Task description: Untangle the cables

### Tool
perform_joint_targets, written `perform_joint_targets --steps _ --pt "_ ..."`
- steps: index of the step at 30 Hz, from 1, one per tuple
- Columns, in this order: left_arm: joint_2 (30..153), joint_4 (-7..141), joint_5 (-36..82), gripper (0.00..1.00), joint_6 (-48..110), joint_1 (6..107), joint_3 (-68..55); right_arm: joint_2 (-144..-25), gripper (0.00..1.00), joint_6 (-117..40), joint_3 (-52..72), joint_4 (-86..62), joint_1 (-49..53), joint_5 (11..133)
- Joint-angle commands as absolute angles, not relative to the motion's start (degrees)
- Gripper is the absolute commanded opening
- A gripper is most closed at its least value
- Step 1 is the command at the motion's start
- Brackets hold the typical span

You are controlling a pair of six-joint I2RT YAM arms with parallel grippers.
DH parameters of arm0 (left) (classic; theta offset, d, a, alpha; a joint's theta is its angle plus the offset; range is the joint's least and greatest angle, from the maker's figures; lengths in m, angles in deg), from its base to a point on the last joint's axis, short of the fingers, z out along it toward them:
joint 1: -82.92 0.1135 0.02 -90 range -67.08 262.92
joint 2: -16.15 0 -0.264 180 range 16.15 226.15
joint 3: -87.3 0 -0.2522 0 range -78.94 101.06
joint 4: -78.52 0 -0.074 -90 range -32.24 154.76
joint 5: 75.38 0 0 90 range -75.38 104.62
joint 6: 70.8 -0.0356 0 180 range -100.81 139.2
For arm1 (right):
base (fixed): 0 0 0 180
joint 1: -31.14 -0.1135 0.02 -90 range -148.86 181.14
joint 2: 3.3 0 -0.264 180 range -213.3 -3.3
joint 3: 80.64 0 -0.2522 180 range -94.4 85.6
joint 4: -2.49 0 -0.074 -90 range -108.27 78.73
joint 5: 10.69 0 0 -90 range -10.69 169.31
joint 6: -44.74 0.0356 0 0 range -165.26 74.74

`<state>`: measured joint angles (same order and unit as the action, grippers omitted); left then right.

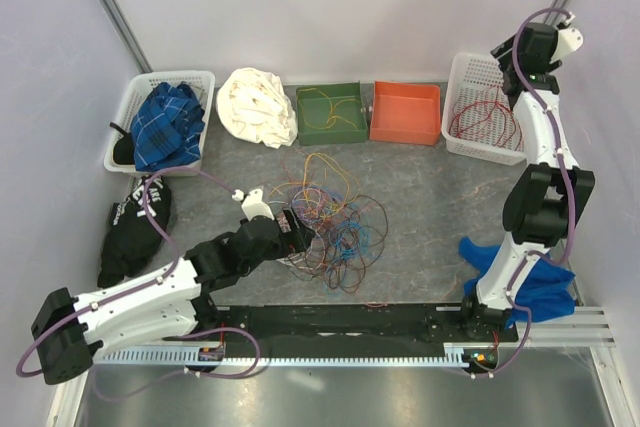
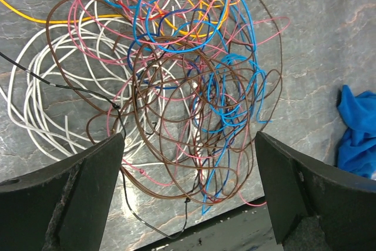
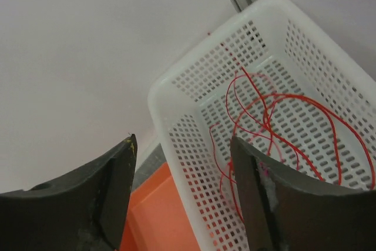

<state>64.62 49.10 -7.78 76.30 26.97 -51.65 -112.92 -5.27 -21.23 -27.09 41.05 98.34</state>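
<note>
A tangle of thin cables in brown, blue, pink, white, orange and yellow lies mid-table. In the left wrist view the cables fill the left and middle of the frame. My left gripper is open just above the tangle's left edge, nothing between its fingers. Red cables lie in the white basket at the back right. A yellow-orange cable lies in the green bin. My right gripper is open and empty, held high over the white basket.
An orange bin stands between the green bin and the white basket. A white cloth and a basket with a blue plaid cloth are back left. A black cloth lies left, a blue cloth right.
</note>
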Motion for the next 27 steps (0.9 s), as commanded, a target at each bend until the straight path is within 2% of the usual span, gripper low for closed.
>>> perform_joint_targets --steps 1,5,10,18,23,27 --pt "63.52 51.84 -9.03 1.0 80.36 27.19 -51.78 -102.56 0.76 -5.97 -13.66 -24.2 38.7 98.38" --pt "62.47 52.54 -9.29 1.0 82.12 27.11 -52.4 -93.32 0.77 -2.38 3.28 -19.63 36.42 95.67" --pt "62.2 52.9 -9.38 1.0 82.91 27.19 -52.14 -80.48 0.77 -1.67 20.95 -12.96 26.59 93.82" --pt "59.66 53.51 -9.82 0.99 82.75 27.1 -54.16 -75.89 0.75 -6.92 31.8 -6.97 7.96 85.12" --pt "57.64 55.27 -10.6 0.99 80.11 27.1 -54.77 -80.28 0.75 -12.12 33.56 -10.12 -3.73 88.01" --pt "56.32 55.01 -11.57 0.99 79.84 27.11 -54.77 -79.16 0.74 -11.16 39.44 -9.17 -6.12 93.11"
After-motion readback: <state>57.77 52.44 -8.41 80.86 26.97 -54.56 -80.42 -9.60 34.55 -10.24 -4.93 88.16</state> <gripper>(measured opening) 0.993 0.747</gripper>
